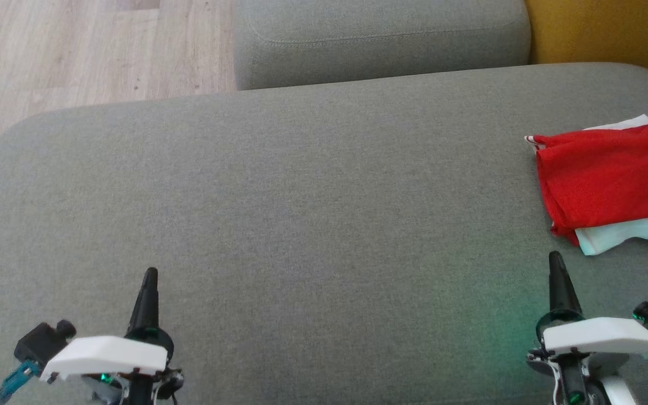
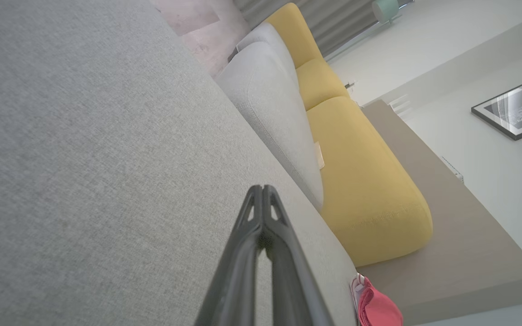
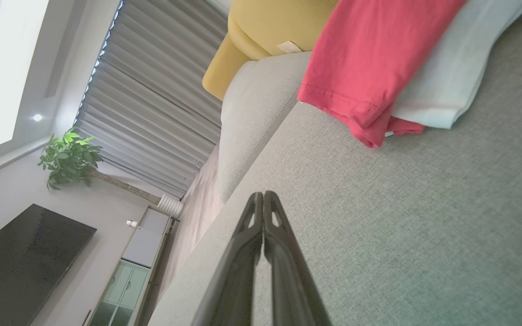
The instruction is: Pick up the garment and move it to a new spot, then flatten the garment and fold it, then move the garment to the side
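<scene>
Garment [image 1: 611, 180]: we see a red-and-white folded stack at about 3 o'clock in the head view. It lies on the grey sofa seat [image 1: 301, 197], near the seat's right edge.
Left tool [image 1: 150, 274]: at 7 o'clock, fingers pressed together, holding nothing, well apart from the garment.
Right tool [image 1: 556, 260]: at 5 o'clock, fingers pressed together, empty, near the garment's white lower edge but not touching it.
Step in hand: we judge the folding done and the garment set aside, so the task looks at or near its end.
Next move: we expect only a retreat of both tools. Any correction would call for the right tool to open and pinch the near edge.
</scene>
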### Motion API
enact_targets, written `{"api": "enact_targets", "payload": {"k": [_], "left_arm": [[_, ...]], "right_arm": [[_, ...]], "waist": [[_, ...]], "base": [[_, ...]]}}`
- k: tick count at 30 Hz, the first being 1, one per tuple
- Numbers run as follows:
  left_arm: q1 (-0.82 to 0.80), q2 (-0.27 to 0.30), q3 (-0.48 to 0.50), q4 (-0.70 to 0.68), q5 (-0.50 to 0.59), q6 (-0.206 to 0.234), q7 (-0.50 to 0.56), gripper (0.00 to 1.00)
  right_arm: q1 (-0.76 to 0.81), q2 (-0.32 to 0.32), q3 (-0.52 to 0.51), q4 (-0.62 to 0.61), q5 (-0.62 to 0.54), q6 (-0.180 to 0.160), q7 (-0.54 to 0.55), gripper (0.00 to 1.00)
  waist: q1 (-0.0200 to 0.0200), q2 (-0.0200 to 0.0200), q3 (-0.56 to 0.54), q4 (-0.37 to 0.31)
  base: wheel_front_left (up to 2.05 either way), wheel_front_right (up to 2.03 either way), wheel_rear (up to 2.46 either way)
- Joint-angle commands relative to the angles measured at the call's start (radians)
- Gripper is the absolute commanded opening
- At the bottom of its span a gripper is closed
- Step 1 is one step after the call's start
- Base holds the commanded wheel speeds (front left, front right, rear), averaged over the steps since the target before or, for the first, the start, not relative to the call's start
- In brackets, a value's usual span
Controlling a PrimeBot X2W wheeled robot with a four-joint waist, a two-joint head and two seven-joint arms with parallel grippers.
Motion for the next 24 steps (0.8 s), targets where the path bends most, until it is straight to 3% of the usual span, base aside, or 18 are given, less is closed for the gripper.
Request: {"api": "enact_targets", "payload": {"k": [1, 24], "left_arm": [[-0.058, 0.016, 0.032, -0.029, -0.031, -0.005, 0.009, 0.0], [-0.088, 0.017, 0.085, -0.011, -0.252, -0.02, 0.076, 0.0]], "right_arm": [[-0.063, -0.018, 0.002, -0.041, 0.036, 0.0, 0.007, 0.0], [-0.073, -0.019, -0.044, -0.053, 0.274, -0.001, 0.073, 0.0]], "waist": [[0.0, -0.0001, 0.0, 0.0], [0.0, -0.0001, 0.002, 0.005]], "base": [[0.0, 0.0, 0.0], [0.0, 0.0, 0.0]]}}
